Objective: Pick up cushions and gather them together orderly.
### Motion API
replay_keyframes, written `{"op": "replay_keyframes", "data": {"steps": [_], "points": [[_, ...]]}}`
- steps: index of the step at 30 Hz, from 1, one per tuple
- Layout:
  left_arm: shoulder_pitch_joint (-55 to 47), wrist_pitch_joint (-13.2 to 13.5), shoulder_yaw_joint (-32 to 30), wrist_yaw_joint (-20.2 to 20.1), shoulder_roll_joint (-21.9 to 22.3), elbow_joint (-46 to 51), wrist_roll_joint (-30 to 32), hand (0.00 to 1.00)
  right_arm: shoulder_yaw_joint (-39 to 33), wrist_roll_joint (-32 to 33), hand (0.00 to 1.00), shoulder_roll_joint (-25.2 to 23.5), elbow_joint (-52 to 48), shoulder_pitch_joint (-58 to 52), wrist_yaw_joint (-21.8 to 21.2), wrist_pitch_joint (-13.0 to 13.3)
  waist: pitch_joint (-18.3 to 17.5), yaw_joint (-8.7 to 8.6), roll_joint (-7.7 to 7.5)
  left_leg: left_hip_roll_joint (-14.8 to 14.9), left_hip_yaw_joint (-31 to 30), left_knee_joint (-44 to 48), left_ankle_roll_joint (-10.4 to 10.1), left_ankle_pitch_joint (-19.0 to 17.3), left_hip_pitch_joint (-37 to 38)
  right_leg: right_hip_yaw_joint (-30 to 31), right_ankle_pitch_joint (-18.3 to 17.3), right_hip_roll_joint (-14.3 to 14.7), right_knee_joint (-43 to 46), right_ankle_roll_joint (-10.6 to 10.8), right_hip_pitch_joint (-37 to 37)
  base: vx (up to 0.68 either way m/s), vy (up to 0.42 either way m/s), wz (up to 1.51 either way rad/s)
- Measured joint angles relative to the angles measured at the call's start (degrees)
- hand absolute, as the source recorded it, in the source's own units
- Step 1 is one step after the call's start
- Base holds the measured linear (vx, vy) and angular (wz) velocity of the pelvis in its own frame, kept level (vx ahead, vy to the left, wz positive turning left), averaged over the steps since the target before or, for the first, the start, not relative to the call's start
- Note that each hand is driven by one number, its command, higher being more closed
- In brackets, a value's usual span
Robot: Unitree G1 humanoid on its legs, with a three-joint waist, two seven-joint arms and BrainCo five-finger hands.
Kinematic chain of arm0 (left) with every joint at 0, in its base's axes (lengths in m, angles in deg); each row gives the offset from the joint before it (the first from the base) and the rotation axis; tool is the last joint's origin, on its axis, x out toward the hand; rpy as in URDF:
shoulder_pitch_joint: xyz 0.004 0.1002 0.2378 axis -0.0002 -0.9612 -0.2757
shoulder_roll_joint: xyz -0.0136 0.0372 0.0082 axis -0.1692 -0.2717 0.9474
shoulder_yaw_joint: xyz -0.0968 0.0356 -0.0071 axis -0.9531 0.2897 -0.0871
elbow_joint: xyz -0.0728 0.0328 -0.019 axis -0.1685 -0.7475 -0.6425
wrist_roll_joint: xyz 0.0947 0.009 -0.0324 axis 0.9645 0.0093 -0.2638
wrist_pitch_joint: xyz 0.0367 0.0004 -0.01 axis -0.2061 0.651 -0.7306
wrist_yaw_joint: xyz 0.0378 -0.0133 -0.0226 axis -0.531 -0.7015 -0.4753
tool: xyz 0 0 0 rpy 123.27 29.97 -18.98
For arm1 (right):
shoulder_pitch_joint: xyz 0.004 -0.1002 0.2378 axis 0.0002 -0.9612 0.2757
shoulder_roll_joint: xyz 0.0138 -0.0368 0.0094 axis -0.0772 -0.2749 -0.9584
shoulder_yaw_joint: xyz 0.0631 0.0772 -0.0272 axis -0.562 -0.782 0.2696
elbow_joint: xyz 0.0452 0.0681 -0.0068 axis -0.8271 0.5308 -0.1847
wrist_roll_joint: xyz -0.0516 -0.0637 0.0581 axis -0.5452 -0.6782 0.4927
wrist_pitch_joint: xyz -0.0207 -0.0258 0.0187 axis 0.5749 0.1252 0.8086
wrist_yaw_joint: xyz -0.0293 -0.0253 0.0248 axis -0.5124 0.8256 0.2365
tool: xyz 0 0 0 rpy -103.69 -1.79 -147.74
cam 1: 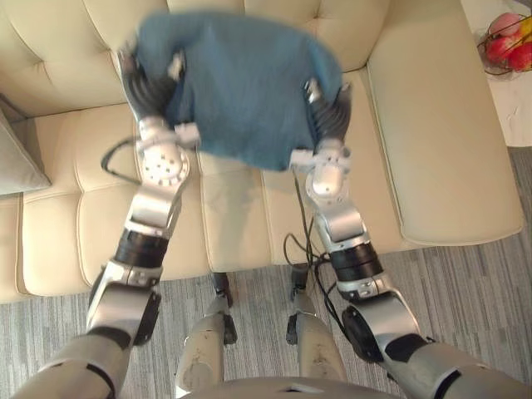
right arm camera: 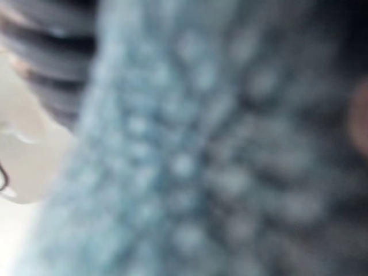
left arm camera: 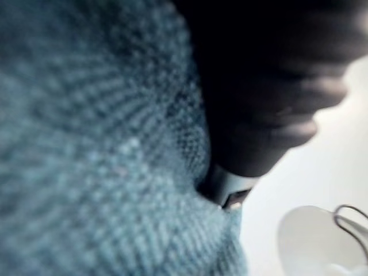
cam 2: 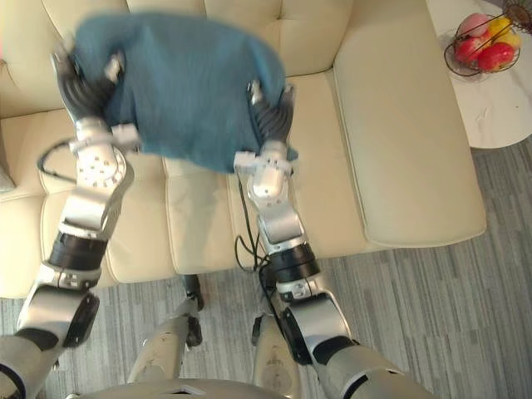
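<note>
A blue knitted cushion (cam 1: 241, 83) is held up above the cream sofa (cam 1: 432, 133), squeezed between my two hands. My left hand (cam 1: 148, 87) lies against the cushion's left edge and my right hand (cam 1: 331, 112) against its lower right edge. The dark ribbed covers, wrists, thumbs and some fingertips of both hands show, and the rest is hidden behind the fabric. The blue weave (left arm camera: 86, 144) sits right against the left wrist camera. In the right wrist view the same cushion (right arm camera: 201, 172) is equally close.
A grey cushion (cam 1: 15, 158) leans at the sofa's far left. The sofa's right armrest (cam 2: 399, 125) is wide and bare. Beyond it, a wire basket of fruit (cam 2: 482, 46) stands on a white table (cam 2: 499, 108). Grey striped carpet (cam 1: 465, 291) runs along the sofa front.
</note>
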Motion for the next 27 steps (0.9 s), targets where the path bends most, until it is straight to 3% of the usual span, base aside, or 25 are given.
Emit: {"op": "replay_keyframes", "data": {"steps": [7,11,15,16,17,22,27], "points": [[8.07,2.28,-1.89,2.56,-2.12,0.6,4.05,1.0,-1.44,-4.37,1.0,0.98,0.95,11.45,3.21,2.36,0.52,-0.26,0.9,0.01,-1.7,-0.58,-0.07,0.11,-0.06,0.09,0.05,0.05,-0.01,0.0,0.01,0.05,0.018,0.04],[15.14,2.65,-3.97,2.77,-2.2,-8.39,4.4,1.0,-4.59,-4.07,1.0,2.0,15.76,24.07,3.87,3.32,3.47,0.03,2.0,0.06,-3.04,-0.38,-0.09,0.14,-1.13,-0.49,0.29,-0.06,-0.03,0.13,-0.29,0.0,0.021,0.12],[18.83,2.55,-5.57,3.72,-1.72,-11.02,3.99,1.0,-6.2,-2.84,1.0,3.28,21.4,31.13,3.96,3.15,6.39,1.68,1.97,0.18,-3.66,-2.19,0.03,3.0,-6.03,-1.85,1.89,0.01,-0.09,0.15,-5.48,-0.05,0.018,0.12],[19.63,2.47,-5.69,3.9,-1.43,-12.01,2.83,1.0,-6.26,-1.72,0.0,3.94,22.63,32.31,4.23,2.92,6.9,1.74,2.09,0.31,-4.53,-2.41,-0.12,3.68,-7.87,-2.9,2.03,-0.01,-0.12,0.11,-6.84,-0.05,0.017,0.33],[20.11,2.47,-5.75,3.94,-0.69,-12.73,2.0,0.0,-6.47,-1.19,0.0,4.62,23.35,32.6,4.32,2.67,6.94,1.93,2.08,0.44,-5.22,-2.49,-0.22,4.24,-9.77,-3.67,2.03,0.02,-0.12,0.11,-8.22,-0.06,0.025,0.43],[20.72,4.11,-5.54,4.12,0.76,-14.5,0.28,0.0,-8.84,2.18,0.0,7.95,26.17,34.2,3.73,2.6,8.1,2.9,2.1,0.94,-7.74,-2.55,-1.98,7.44,-17.55,-6.98,2.62,0.01,-0.17,-0.1,-13.86,-0.05,0.047,0.34],[17.57,4.12,-9.14,0.07,2.71,-18.5,-3.68,0.0,-8.18,5.99,0.0,10.13,29.92,34.27,-1.64,0.7,8.94,2.72,2.05,1.89,-9.28,-2.55,-3.43,10.24,-24.03,-8.51,2.66,0.78,-0.14,-0.19,-19.01,-0.04,0.058,0.15]]}}
